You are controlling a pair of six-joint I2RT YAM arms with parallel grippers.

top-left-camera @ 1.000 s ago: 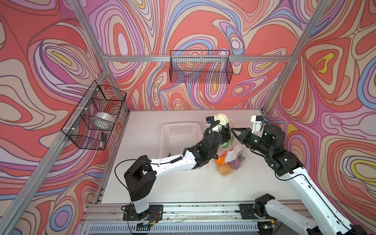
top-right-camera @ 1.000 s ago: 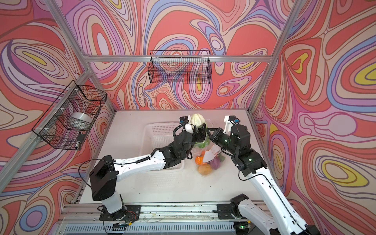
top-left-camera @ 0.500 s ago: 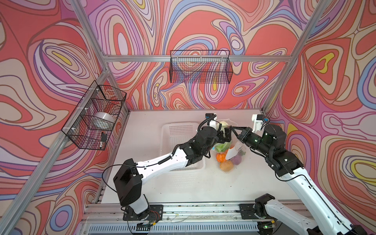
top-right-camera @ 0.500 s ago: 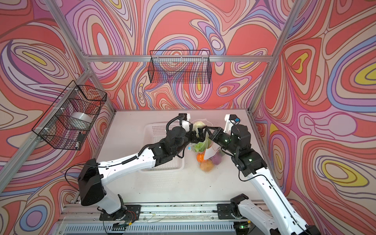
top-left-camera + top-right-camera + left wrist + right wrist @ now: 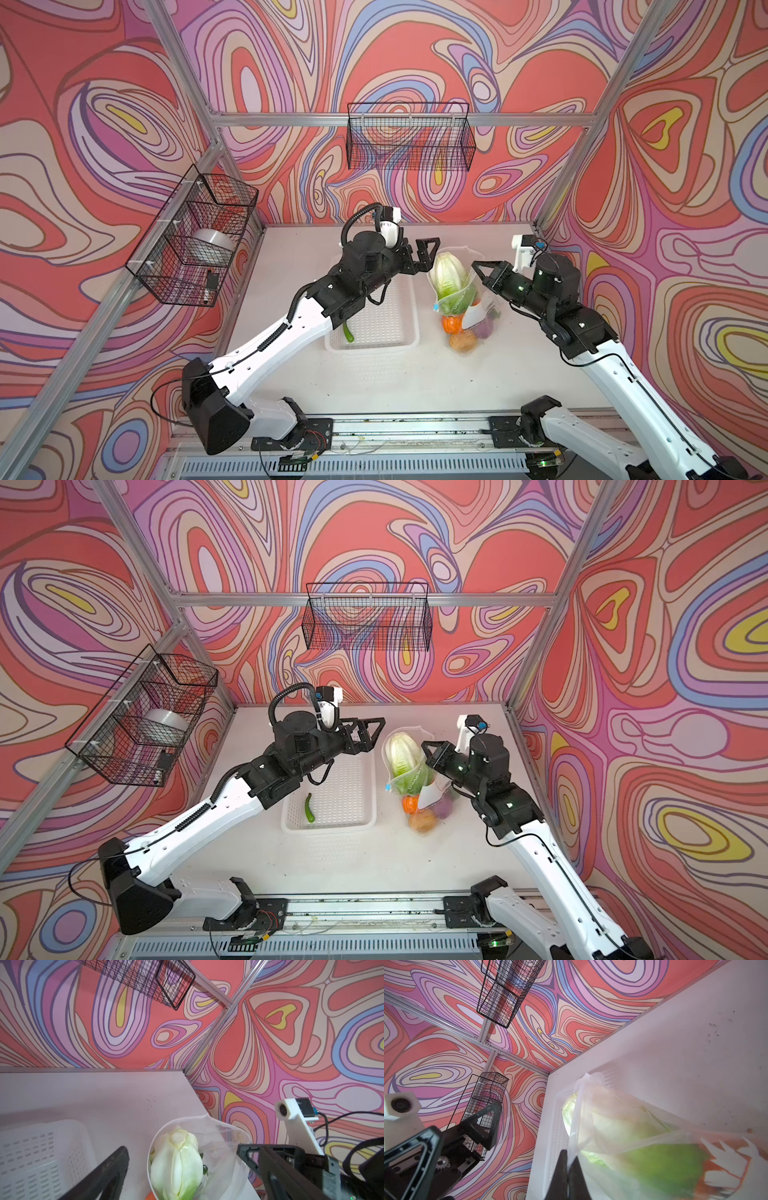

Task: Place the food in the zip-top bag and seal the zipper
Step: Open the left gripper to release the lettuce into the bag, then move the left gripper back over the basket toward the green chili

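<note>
The clear zip-top bag (image 5: 464,308) lies right of the basket with its mouth toward the back wall. A pale green lettuce (image 5: 446,272) (image 5: 176,1165) sits in that mouth, its stem end poking out. Deeper inside are an orange pumpkin (image 5: 452,324), a tan potato (image 5: 461,341) and a purple onion (image 5: 483,330). The zipper's blue slider (image 5: 435,307) hangs at the mouth's left end. My left gripper (image 5: 417,258) (image 5: 193,1150) stands open just left of the lettuce, holding nothing. My right gripper (image 5: 478,268) (image 5: 569,1160) is shut on the bag's mouth edge. A slim green pepper (image 5: 347,332) lies in the basket.
The white perforated basket (image 5: 411,332) stands at mid-table under my left forearm. Black wire baskets hang on the back wall (image 5: 409,137) and on the left wall (image 5: 191,237). The table's back right corner (image 5: 182,1072) is close behind the bag.
My left gripper brought the lettuce down into the bag's mouth, let go of it and drew back to the left. The right gripper kept its hold on the bag edge.
</note>
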